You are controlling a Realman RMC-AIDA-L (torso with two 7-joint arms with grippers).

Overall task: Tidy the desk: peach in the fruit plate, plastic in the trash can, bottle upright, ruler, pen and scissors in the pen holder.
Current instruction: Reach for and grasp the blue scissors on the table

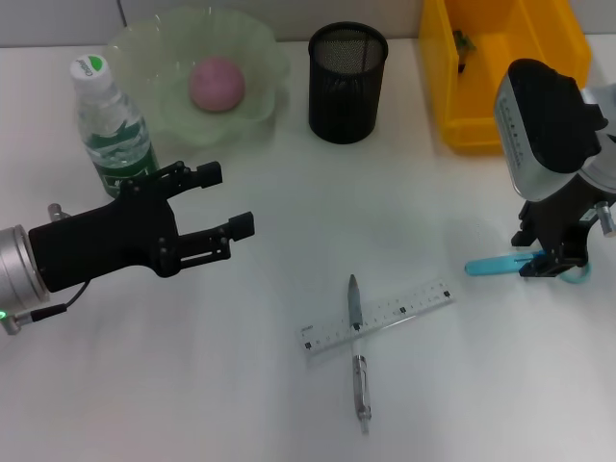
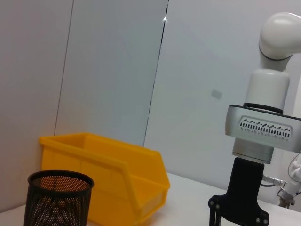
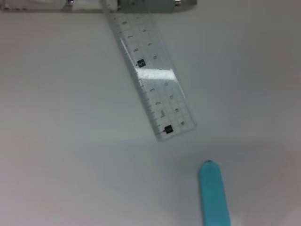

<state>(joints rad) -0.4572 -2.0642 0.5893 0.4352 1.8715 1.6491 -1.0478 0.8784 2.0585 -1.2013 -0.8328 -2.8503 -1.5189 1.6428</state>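
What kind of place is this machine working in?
Probably a mock office desk in a test room: a pen holder, ruler and pen sit on a white top, with bare grey wall panels behind.

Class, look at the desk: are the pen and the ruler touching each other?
Touching. In the head view the pen and the clear ruler cross on the desk, overlapping near the pen's upper half.

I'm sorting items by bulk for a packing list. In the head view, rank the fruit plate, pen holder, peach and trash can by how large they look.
1. Fruit plate and trash can: look alike; the can is cut off by the frame.
2. Pen holder.
3. Peach.
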